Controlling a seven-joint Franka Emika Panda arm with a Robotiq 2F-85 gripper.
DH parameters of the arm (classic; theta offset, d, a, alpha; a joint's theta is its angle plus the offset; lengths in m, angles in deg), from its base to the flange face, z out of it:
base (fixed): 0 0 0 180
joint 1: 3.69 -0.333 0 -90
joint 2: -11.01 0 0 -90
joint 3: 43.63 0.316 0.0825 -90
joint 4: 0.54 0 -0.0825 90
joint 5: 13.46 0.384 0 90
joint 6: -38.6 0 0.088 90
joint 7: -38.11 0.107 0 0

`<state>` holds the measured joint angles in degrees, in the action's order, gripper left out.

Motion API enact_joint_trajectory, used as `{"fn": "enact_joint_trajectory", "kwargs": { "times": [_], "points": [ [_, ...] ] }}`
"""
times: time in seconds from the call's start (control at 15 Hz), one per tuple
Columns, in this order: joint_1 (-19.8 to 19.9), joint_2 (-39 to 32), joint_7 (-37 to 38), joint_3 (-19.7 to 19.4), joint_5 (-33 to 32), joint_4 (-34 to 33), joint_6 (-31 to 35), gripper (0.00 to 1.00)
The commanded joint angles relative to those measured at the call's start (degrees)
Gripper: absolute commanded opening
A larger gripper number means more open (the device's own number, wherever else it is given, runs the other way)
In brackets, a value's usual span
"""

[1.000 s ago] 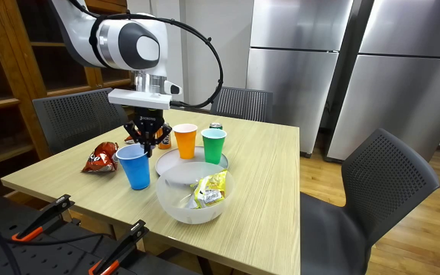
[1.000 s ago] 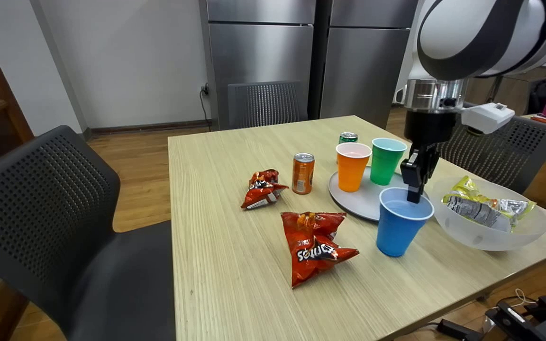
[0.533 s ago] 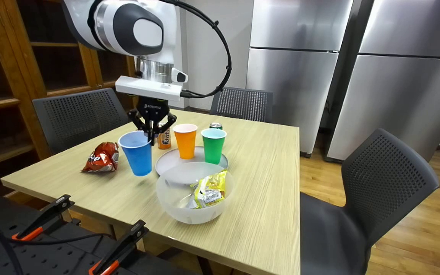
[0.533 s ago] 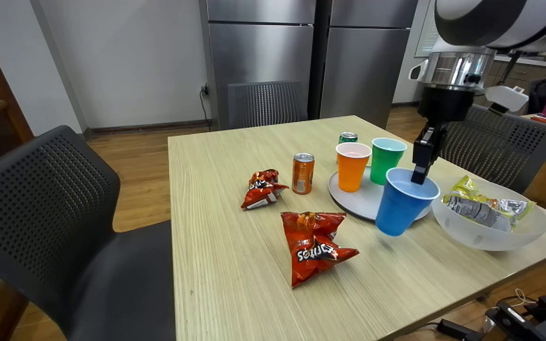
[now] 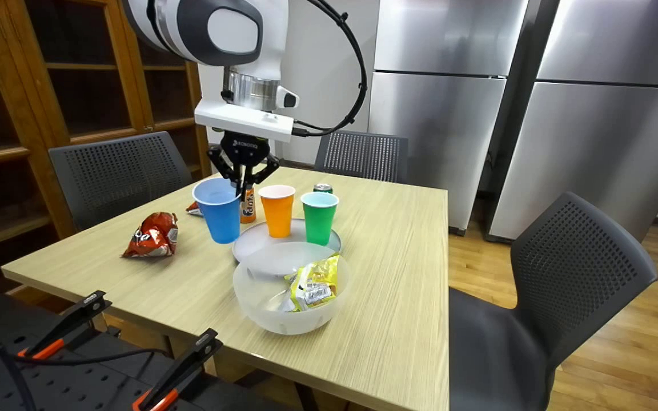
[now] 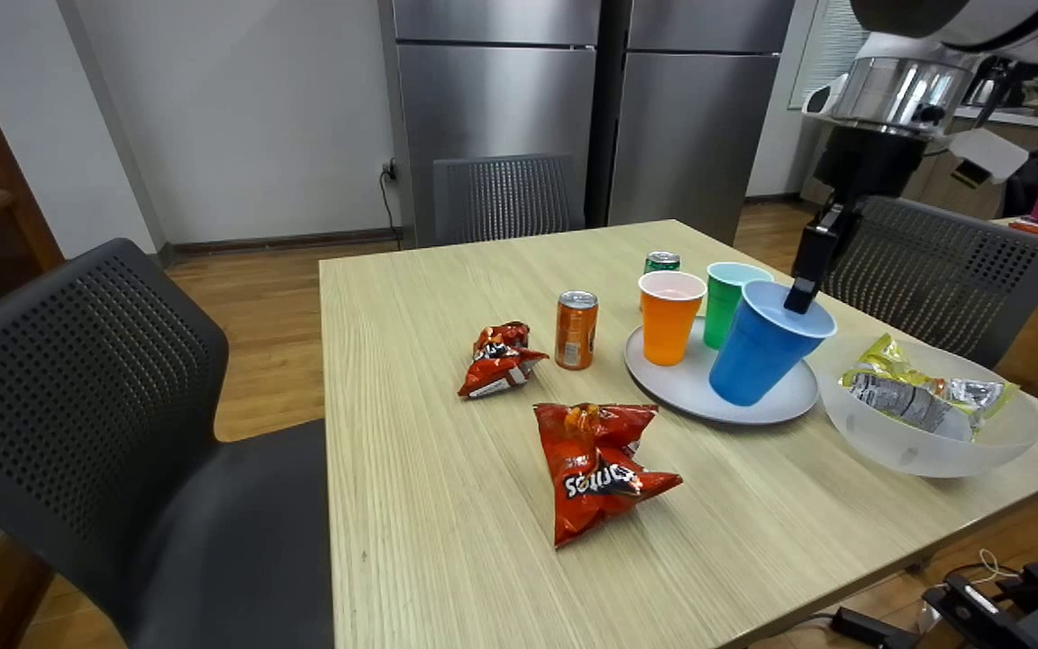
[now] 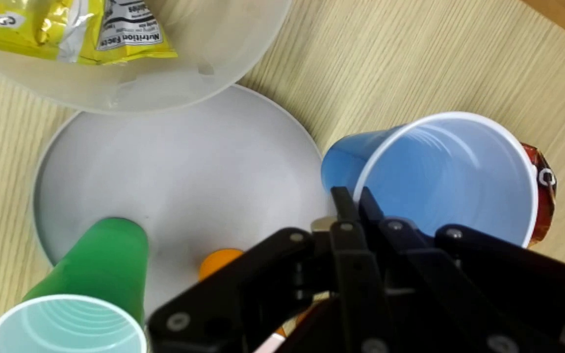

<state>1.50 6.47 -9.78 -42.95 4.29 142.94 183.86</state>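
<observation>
My gripper is shut on the rim of a blue cup, one finger inside the cup and one outside. Both exterior views show the cup hanging tilted from the fingertips, its base off the table. In an exterior view the blue cup overlaps the round grey plate; from the wrist its base appears beside the plate's edge. On that plate stand an orange cup and a green cup, both upright. The wrist view mostly hides the orange cup behind the gripper.
A frosted bowl with yellow snack packets stands against the plate. Two red chip bags, one nearer and one farther, lie on the table. An orange can and a green can stand behind. Chairs surround the table.
The gripper has risen with the blue cup, lifting it clear of the table and shifting it toward the plate. The cup leans more in an exterior view. Everything else stays put.
</observation>
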Motion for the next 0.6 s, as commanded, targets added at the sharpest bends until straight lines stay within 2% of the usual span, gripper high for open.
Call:
{"fn": "enact_joint_trajectory", "kwargs": {
  "times": [0.0, 0.53],
  "points": [
    [1.5, -0.7, -4.9, -1.4, 3.3, -3.5, -3.8, 0.01],
    [3.8, -6.8, -7.0, -3.0, 3.9, -11.1, -8.1, 0.01]
  ]
}}
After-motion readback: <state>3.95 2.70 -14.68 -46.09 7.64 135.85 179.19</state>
